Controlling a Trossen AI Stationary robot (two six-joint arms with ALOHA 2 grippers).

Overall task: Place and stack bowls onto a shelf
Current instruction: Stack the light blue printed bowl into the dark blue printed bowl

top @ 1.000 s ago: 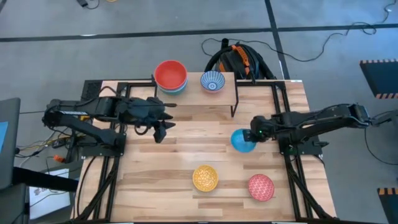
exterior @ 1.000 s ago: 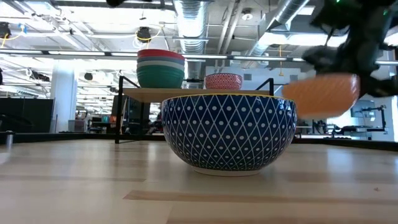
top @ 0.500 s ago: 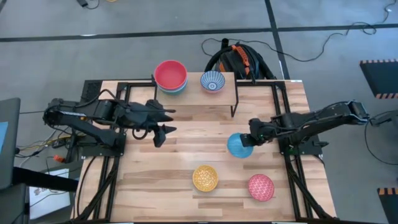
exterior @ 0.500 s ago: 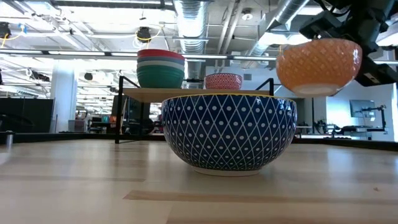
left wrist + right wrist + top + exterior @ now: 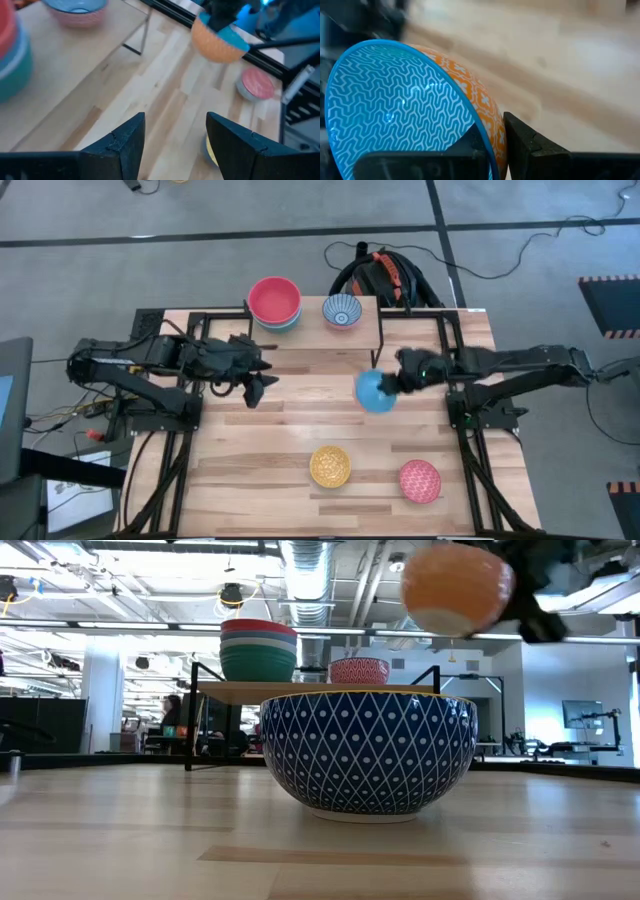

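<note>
Right end effector (image 5: 393,383) pinching the rim of a bowl (image 5: 374,392) with a blue zigzag inside and an orange patterned outside, one finger within the bowl and one against the outer wall, as the right wrist view shows. Bowl held clear of the worktop (image 5: 290,470), over its middle, just in front of the shelf (image 5: 355,336) and near the shelf's right front leg; in the low view carried higher than the shelf top.

Left end effector (image 5: 262,380) partly open and holding nothing, hovering over the worktop toward its left edge, in front of the shelf's left part, well apart from the carried bowl.

On the shelf at the worktop's far edge: a stack with a red bowl (image 5: 274,299) on top at the left end, and a blue-patterned bowl (image 5: 342,310) alone just beside it. Bare shelf top to the right of that single bowl.

Near the worktop's front edge: a yellow-patterned bowl (image 5: 330,466) about midway and a pink-patterned bowl (image 5: 420,480) toward the front right corner, apart from each other. Bare wood across the middle and left of the worktop.

Beyond the far edge, on the floor, a dark and orange bag (image 5: 385,276) with cables.
</note>
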